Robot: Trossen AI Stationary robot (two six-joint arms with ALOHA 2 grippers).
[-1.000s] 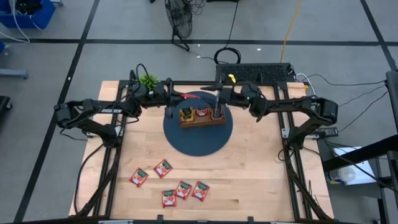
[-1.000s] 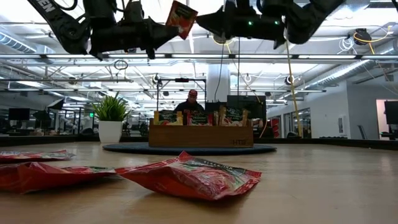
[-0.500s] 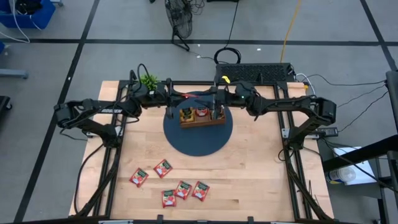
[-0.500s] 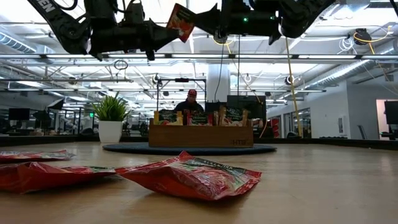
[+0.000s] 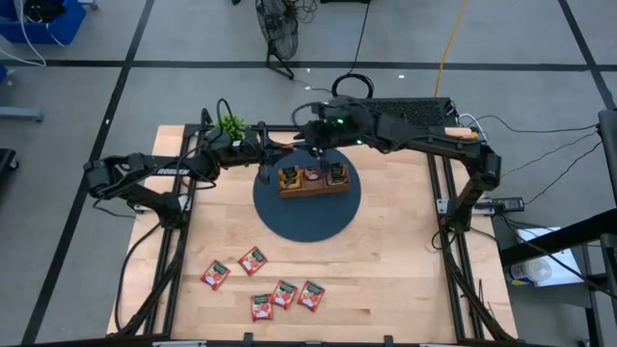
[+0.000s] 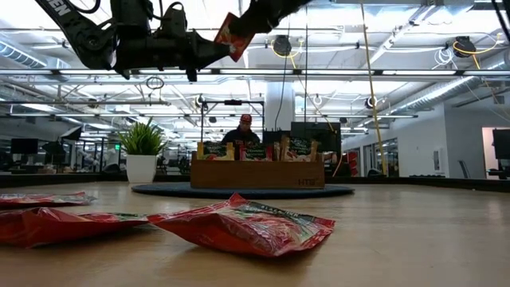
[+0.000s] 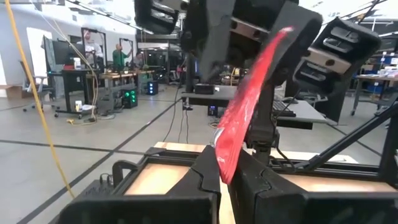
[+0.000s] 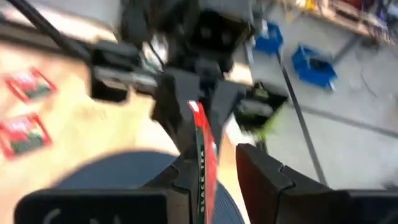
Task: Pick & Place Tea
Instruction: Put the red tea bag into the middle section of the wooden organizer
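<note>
Tea sachet (image 6: 232,37) hangs high over the bench, clamped edge-on in your left gripper (image 7: 225,177) above the tray (image 5: 313,184), its long axis rising up and away from those fingers. Your right gripper (image 8: 219,163) has come in from the opposite side with its fingers straddling the free end, narrowing on it, though whether they already pinch I cannot tell. Five more sachets (image 5: 282,293) lie near the bench's front edge.

Grey floor (image 5: 87,106) with dark lines, bright ceiling lights (image 6: 446,32).
</note>
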